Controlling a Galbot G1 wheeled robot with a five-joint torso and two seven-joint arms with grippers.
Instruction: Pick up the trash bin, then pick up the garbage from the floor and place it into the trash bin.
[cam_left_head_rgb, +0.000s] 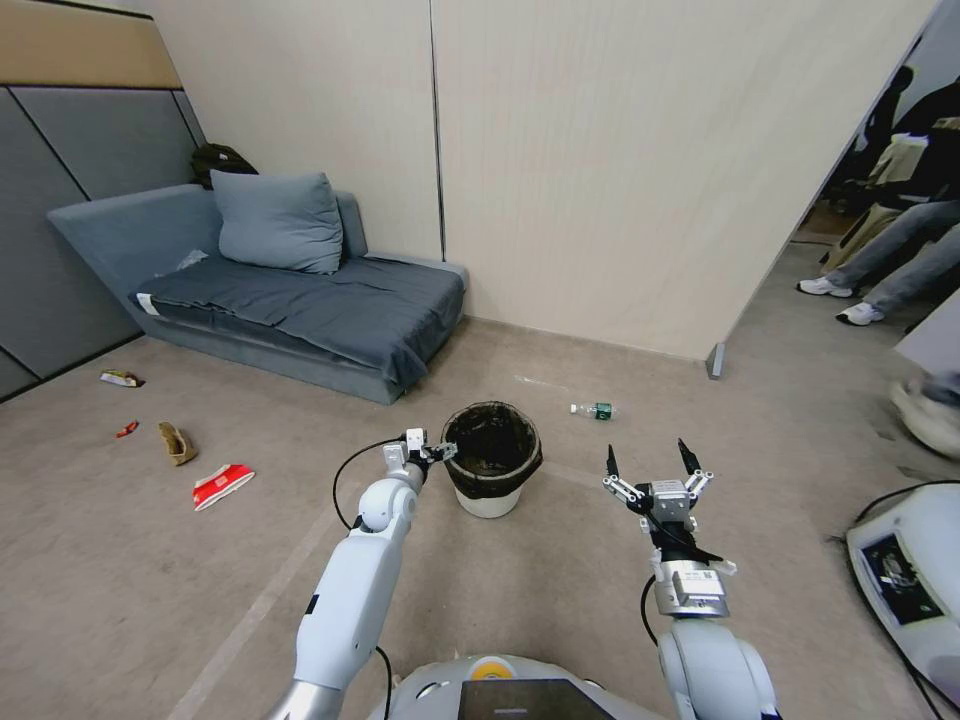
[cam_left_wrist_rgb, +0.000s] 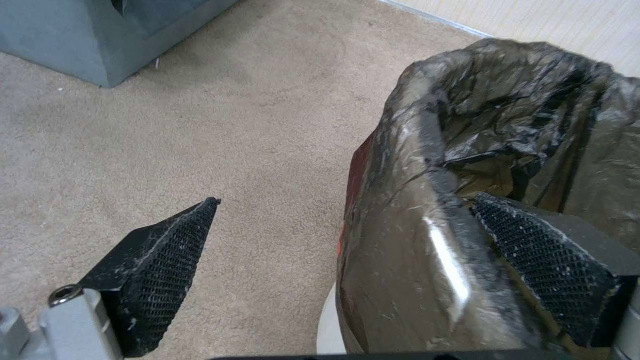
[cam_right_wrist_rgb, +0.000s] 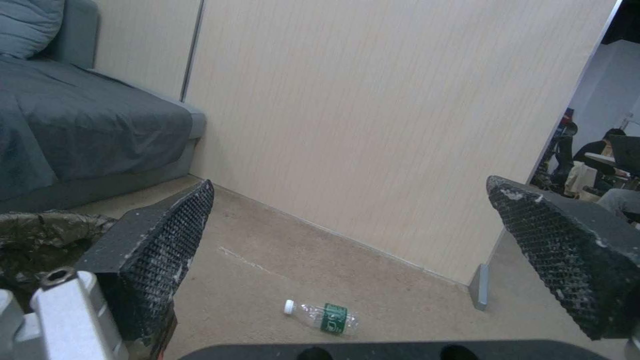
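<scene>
The left tool (cam_left_wrist_rgb: 347, 235) is spread wide, straddling the bag-covered rim of the trash bin (cam_left_head_rgb: 491, 460) on the carpet, one finger inside, not clenched. The right tool (cam_left_head_rgb: 652, 462) hovers spread, holding nothing. A bottle (cam_left_head_rgb: 593, 410) lies beyond; wrappers (cam_left_head_rgb: 221, 486) lie far left near the sofa (cam_left_head_rgb: 300, 300).

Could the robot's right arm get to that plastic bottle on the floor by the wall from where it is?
Probably, with a forward reach. The right gripper hangs open over bare carpet, and nothing lies between it and the bottle; the trash bin stands off to its left.
</scene>
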